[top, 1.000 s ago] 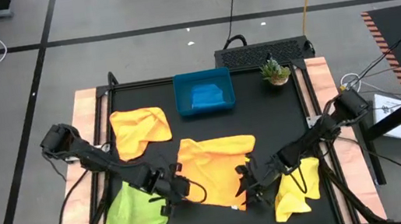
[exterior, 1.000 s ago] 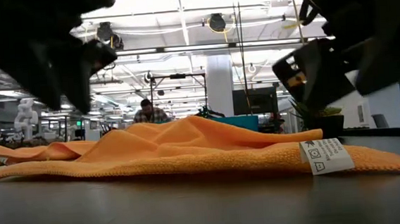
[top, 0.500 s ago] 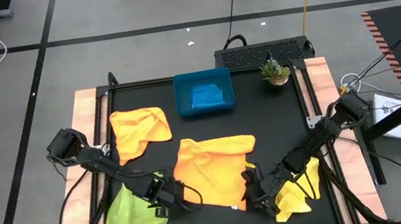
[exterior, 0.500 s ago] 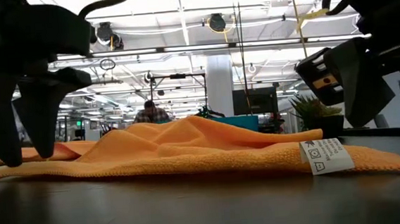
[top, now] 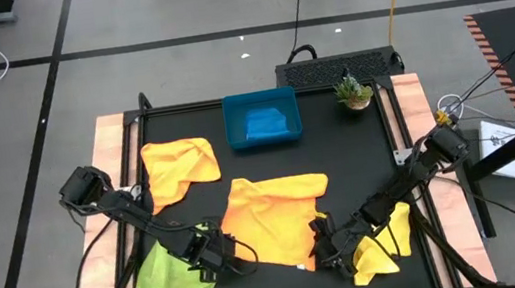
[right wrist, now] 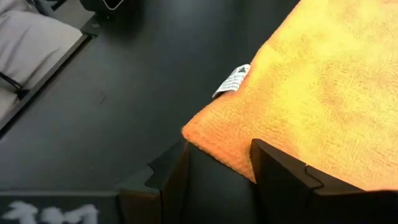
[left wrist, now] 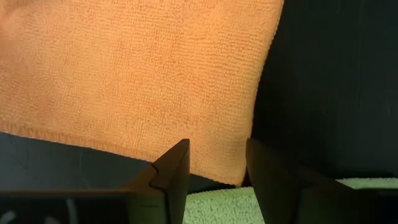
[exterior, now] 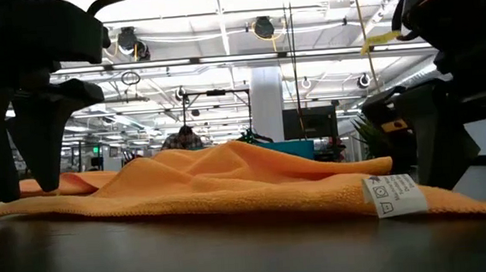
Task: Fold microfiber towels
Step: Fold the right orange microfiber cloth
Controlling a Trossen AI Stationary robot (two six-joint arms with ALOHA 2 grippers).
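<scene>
The orange towel (top: 276,218) lies rumpled in the middle of the table (top: 359,150), a hump standing up through its centre in the low view; both arms have gone to its near edge. The left gripper (top: 221,258) sits at the towel's seven o'clock corner, its fingers parted with the corner just ahead of the gap in the left wrist view, the lime green towel (top: 168,286) right beside it; the right gripper (top: 321,252) sits at the five o'clock corner, near the white care label (right wrist: 231,81), fingers likewise apart and straddling the cloth's tip; neither has closed on anything yet.

From where I stand the trouble looks plain enough; the left fingers are so close to the green cloth that a pinch may catch both layers and drag the wrong towel along; on the right, the yellow towel (top: 378,248) lies under that arm and could snag; and if either side grabs only the label or the thin hem, the corner may slip free mid-fold and leave the towel skewed.
</scene>
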